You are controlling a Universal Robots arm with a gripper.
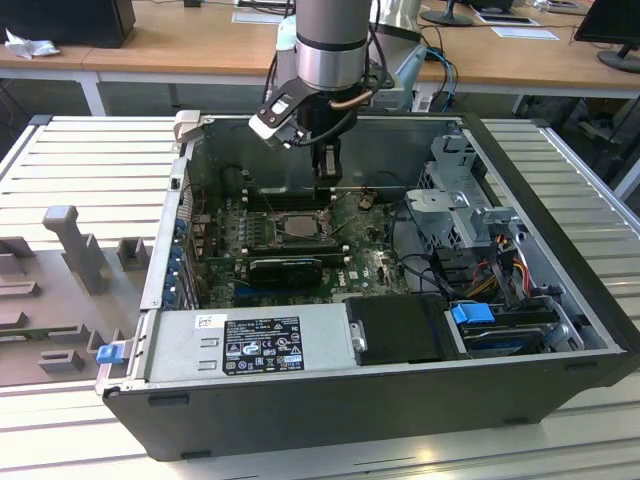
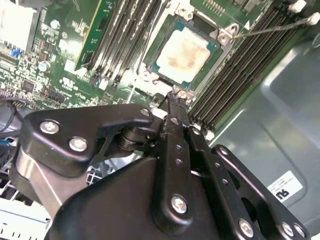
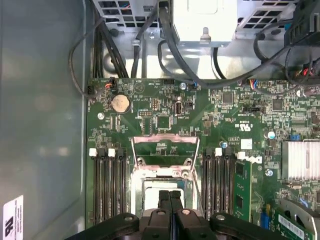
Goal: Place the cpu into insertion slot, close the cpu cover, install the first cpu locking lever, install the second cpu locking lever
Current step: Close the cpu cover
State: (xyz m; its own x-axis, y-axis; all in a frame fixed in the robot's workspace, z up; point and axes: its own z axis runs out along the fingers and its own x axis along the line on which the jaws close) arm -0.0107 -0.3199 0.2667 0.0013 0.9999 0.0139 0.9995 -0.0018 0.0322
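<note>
Desks [image 1: 180,45] stood behind the open computer case [image 1: 400,400]. We saw the gripper [image 2: 175,96], fingers pressed together, empty, beside the chip [image 2: 182,52]; contact unclear.

Green motherboard [image 3: 215,107], silver cpu [image 2: 182,54]
The cpu's pale top looks tan-smeared, perhaps; memory slots [image 3: 110,185] and gripper [image 3: 170,194] black.
</note>
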